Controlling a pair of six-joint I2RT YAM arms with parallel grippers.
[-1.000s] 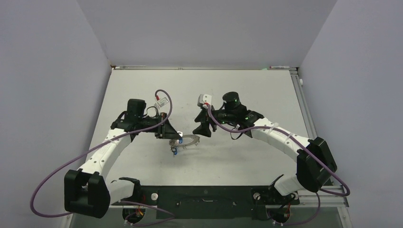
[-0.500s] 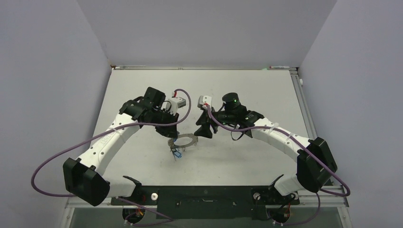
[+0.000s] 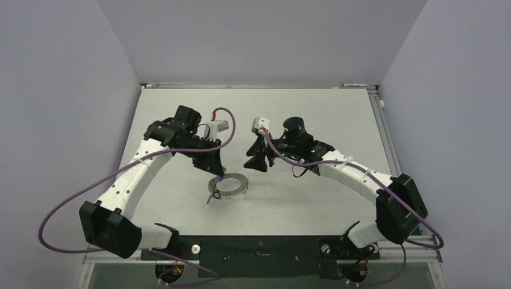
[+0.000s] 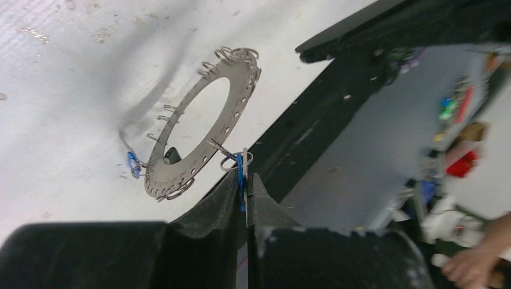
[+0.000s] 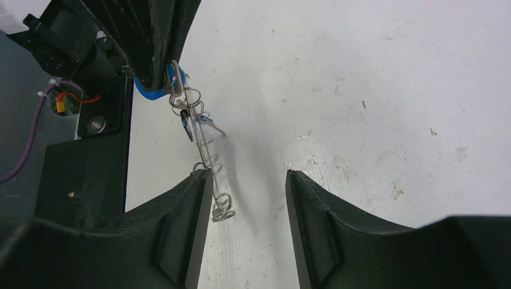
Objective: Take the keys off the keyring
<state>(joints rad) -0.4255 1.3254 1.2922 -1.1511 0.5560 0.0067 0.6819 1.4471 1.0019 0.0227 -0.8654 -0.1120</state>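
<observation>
Here the keyring hangs near the middle of the tabletop, a little toward 6 o'clock in the top view. The left tool is at the ring's 11 o'clock rim and the right tool is near it at 2 o'clock.

The left wrist view shows the left tool pinched tight on 1 blue key, which hangs by a small wire loop from the keyring. There the flat grey ring is tilted, with its long axis running from 1 o'clock to 7 o'clock. More small loops cluster at its 1 o'clock end. A second blue key dangles off the rim at 8 o'clock. The ring's far edge is clear of the tabletop.

In the right wrist view the keyring appears edge-on as a thin line from 11 o'clock to 5 o'clock. Its lower end is just beside 1 finger of the right tool, whose jaws stand moderately apart with nothing between them.
</observation>
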